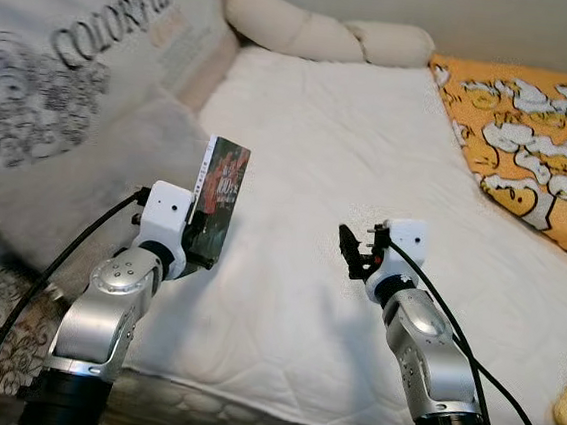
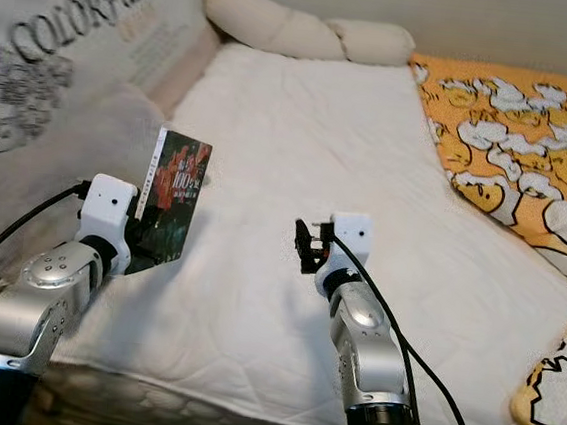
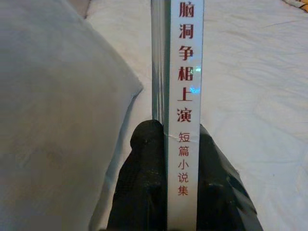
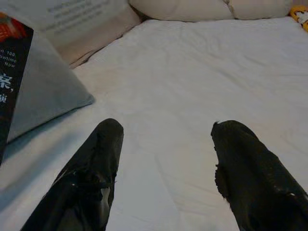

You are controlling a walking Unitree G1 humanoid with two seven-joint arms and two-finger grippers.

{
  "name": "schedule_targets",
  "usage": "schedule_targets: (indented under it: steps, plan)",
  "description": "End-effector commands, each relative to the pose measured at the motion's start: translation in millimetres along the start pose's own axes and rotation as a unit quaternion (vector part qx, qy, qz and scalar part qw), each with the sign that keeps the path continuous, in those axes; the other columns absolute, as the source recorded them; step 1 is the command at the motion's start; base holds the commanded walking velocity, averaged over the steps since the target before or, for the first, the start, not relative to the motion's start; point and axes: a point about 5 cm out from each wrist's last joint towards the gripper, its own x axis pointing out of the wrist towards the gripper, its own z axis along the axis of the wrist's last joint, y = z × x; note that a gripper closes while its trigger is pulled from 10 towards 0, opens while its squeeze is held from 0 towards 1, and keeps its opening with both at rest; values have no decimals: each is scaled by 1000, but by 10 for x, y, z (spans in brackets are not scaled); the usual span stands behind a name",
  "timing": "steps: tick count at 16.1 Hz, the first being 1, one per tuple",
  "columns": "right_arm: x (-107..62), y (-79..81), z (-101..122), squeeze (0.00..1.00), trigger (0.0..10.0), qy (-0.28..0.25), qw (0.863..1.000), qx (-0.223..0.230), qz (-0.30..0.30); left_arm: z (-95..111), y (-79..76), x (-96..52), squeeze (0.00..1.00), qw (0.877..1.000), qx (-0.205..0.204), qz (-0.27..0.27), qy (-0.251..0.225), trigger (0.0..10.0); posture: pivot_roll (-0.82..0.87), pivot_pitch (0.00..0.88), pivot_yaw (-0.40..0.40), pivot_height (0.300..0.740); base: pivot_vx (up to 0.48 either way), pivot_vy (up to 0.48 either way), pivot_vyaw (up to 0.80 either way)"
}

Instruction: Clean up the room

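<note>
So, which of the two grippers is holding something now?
The left gripper: its fingers are shut on the upright book. The right gripper is open and holds nothing, above the white bed.

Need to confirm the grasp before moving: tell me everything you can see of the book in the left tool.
The book is a thin paperback with a dark cover showing red and white print, and a white spine with red and grey Chinese characters. It stands upright, lifted above the white mattress, clamped at its lower end between the left tool's two black fingers. A grey pillow lies beside it.
</note>
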Motion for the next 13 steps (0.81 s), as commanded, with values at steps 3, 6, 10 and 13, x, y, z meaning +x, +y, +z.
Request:
schedule_targets:
  steps: [3, 6, 10, 13]
  plan:
    - [-55, -75, 29, 0, 10000, 0, 1000, 9, 6, 81, -10, -2, 0, 1000, -13, -6, -19, 10000, -47, 0, -14, 740, 0, 0, 0]
    - [-110, -75, 93, 0, 10000, 12, 995, -20, 95, 42, -51, 182, 0, 999, -29, -30, -5, 10000, -50, 0, -26, 740, 0, 0, 0]
    - [-192, -322, 191, 0, 10000, 46, 981, -89, 168, 126, -157, 500, 0, 988, -95, -117, 19, 10000, -98, 0, 1, 740, 0, 0, 0]
    - [-340, -332, 197, 0, 10000, 70, 968, -87, 226, 108, -252, 689, 0, 975, -135, -168, 52, 10000, -144, 0, 26, 740, 0, 0, 0]
